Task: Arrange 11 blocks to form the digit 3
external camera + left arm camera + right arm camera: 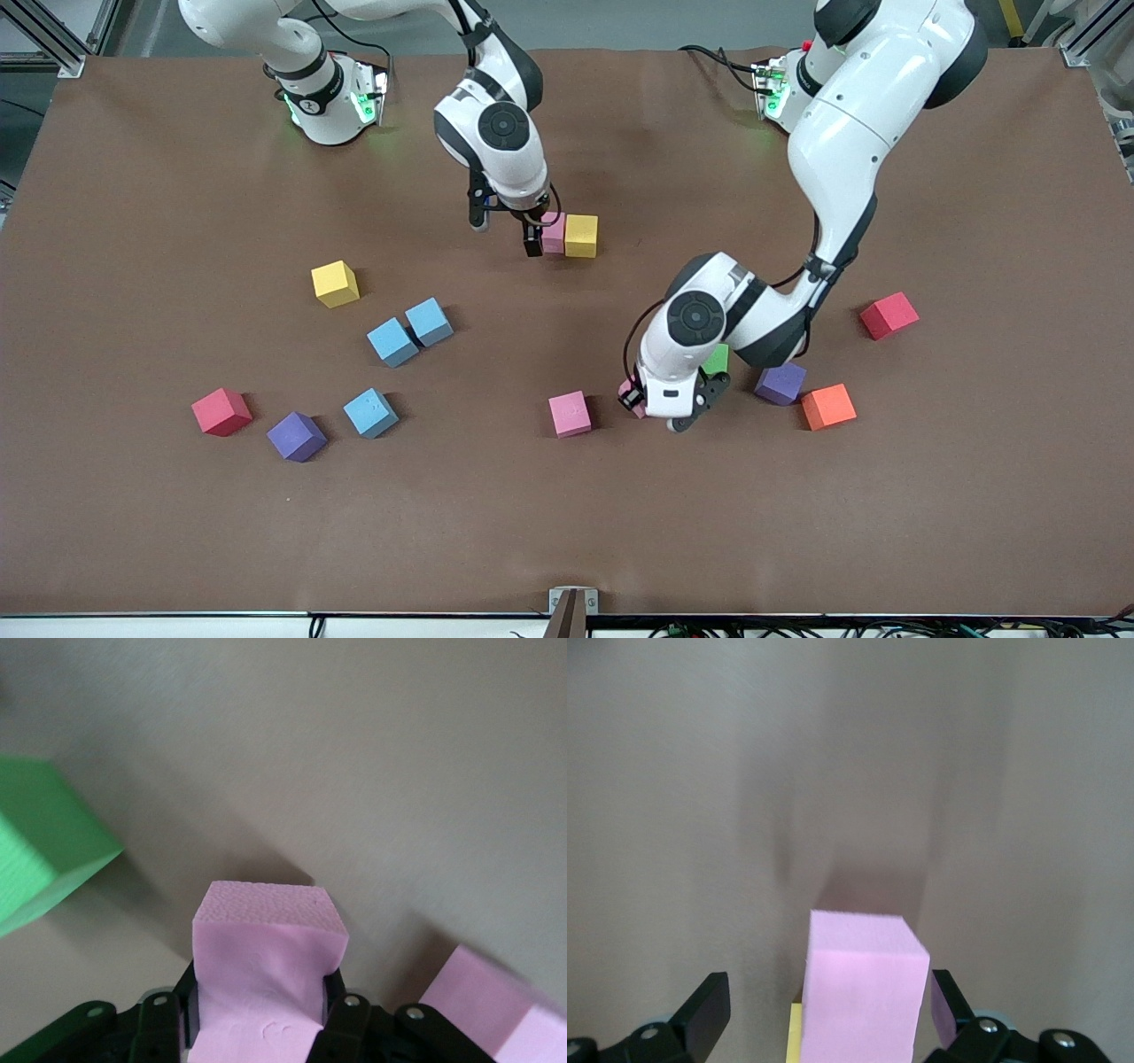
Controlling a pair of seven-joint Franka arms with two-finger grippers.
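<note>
My left gripper [657, 409] [257, 1028] is shut on a pink block [630, 388] [266, 948], low over the table between another pink block [570, 414] [496, 1010] and a green block [716, 359] [44, 842]. My right gripper [507, 232] [828, 1010] is open at a third pink block [554, 232] [864, 992]. That block stands on the table between the fingers, against a yellow block [581, 236]. No figure beyond this pair stands.
Loose on the table are a second yellow block [335, 283], three light blue blocks [392, 342] [430, 321] [371, 413], two purple blocks [297, 436] [780, 383], an orange block [828, 407] and two red cubes [221, 412] [889, 315].
</note>
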